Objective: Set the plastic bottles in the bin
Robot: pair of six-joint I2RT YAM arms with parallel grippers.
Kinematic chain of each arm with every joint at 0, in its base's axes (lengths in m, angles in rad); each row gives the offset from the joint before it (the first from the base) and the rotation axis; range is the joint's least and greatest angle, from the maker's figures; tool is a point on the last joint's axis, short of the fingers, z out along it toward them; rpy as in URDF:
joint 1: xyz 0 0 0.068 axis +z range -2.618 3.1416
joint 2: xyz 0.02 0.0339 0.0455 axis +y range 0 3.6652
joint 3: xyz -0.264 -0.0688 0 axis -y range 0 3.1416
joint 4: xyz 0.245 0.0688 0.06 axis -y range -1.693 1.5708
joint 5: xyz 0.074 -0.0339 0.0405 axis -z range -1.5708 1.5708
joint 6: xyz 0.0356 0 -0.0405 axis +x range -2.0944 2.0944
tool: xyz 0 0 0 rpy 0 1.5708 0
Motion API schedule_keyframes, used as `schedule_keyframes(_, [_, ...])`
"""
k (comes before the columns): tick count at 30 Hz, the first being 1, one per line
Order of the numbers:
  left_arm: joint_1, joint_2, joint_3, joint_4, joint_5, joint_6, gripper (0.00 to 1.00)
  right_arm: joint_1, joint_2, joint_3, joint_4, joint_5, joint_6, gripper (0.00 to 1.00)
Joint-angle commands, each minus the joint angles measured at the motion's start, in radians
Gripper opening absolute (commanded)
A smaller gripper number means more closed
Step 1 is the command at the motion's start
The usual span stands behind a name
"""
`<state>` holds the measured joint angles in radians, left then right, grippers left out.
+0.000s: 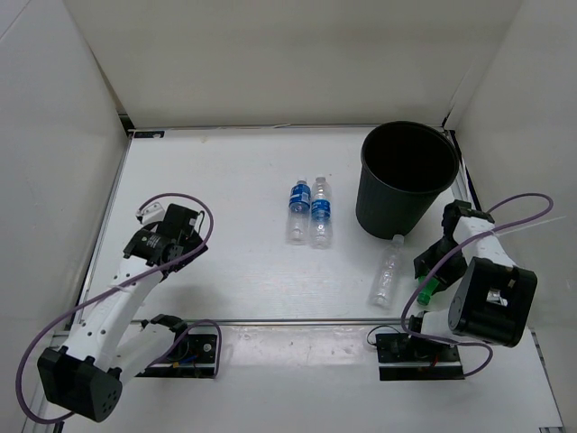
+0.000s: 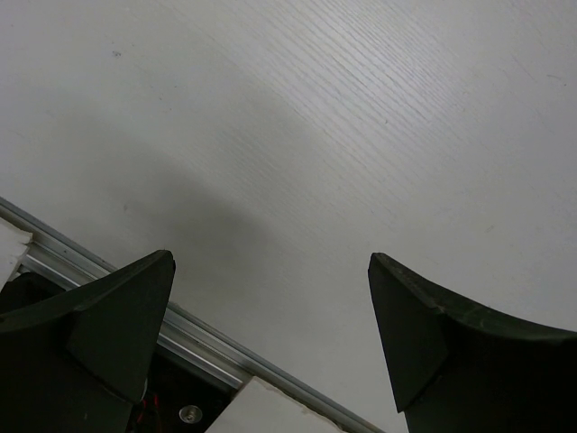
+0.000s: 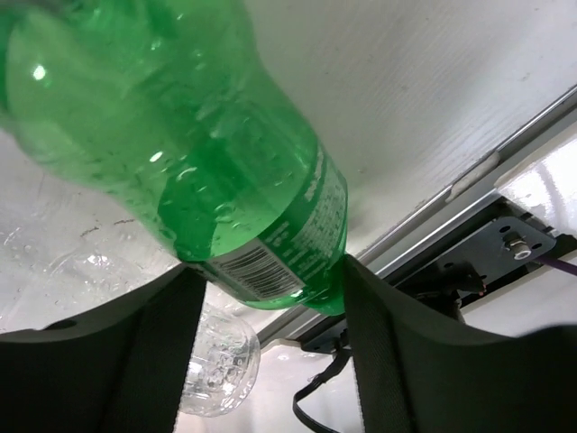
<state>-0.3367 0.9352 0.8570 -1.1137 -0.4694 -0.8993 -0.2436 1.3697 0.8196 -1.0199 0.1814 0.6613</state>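
Low at the right edge of the table, the green bottle [image 1: 429,289] [image 3: 180,153] lies between the fingers of my right gripper [image 1: 435,271] [image 3: 270,275]. Both pads are around its labelled end, and the gripper is still closing on it. The plain clear bottle [image 1: 386,271] [image 3: 216,361] lies just left of it. Two clear bottles with blue labels and white caps [image 1: 298,209] [image 1: 321,211] lie side by side at mid-table. At the back right stands the black bin [image 1: 388,212], upright, with nothing showing inside. My left gripper [image 1: 155,218] [image 2: 270,271] hangs open over bare table at the left.
An aluminium rail [image 1: 288,322] [image 2: 108,280] runs along the table's near edge, with the arm bases and loose cables in front of it. White walls close in the left, back and right sides. The bin stands close to the right wall.
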Motion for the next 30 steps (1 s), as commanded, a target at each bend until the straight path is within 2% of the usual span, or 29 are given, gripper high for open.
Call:
schedule_keyframes(1, [0.002, 0.005, -0.007, 0.015, -0.015, -0.004, 1.0, -0.022, -0.003, -0.005, 0.009, 0.015, -0.005, 0.62])
schedule_keyframes(6, [0.002, 0.014, -0.007, 0.025, -0.015, -0.004, 1.0, -0.031, -0.023, 0.015, -0.019, 0.053, 0.014, 0.47])
schedule_keyframes(7, [0.002, 0.014, -0.007, 0.025, -0.015, -0.004, 1.0, -0.031, -0.043, 0.026, -0.049, 0.062, 0.029, 0.41])
schedule_keyframes(9, [0.002, 0.014, -0.007, 0.025, -0.015, -0.004, 1.0, -0.031, -0.063, 0.052, -0.094, 0.084, 0.06, 0.38])
schedule_keyframes(13, [0.002, 0.014, -0.016, 0.034, -0.015, -0.004, 1.0, -0.031, -0.144, 0.093, -0.19, 0.084, 0.113, 0.24])
schedule_keyframes(15, [-0.007, 0.014, -0.016, 0.034, -0.015, -0.004, 1.0, -0.031, -0.172, 0.104, -0.201, 0.066, 0.123, 0.2])
schedule_keyframes(20, [-0.028, 0.014, -0.016, 0.043, -0.015, 0.005, 1.0, -0.031, -0.221, 0.104, -0.224, 0.05, 0.153, 0.19])
schedule_keyframes(22, [-0.039, 0.014, -0.016, 0.043, -0.015, 0.005, 1.0, -0.031, -0.233, 0.114, -0.224, 0.067, 0.153, 0.31])
schedule_keyframes(23, [-0.039, 0.014, -0.016, 0.043, -0.015, 0.005, 1.0, -0.031, -0.247, 0.124, -0.224, 0.081, 0.153, 0.53])
schedule_keyframes(25, [-0.05, 0.014, -0.016, 0.043, -0.015, 0.005, 1.0, -0.031, -0.259, 0.141, -0.235, 0.121, 0.153, 0.8])
schedule_keyframes(27, [-0.061, 0.014, -0.016, 0.043, -0.015, 0.005, 1.0, -0.031, -0.259, 0.156, -0.235, 0.187, 0.153, 1.0])
schedule_keyframes(30, [-0.073, 0.014, -0.016, 0.043, -0.015, 0.005, 1.0, -0.031, -0.209, 0.182, -0.212, 0.265, 0.133, 1.0])
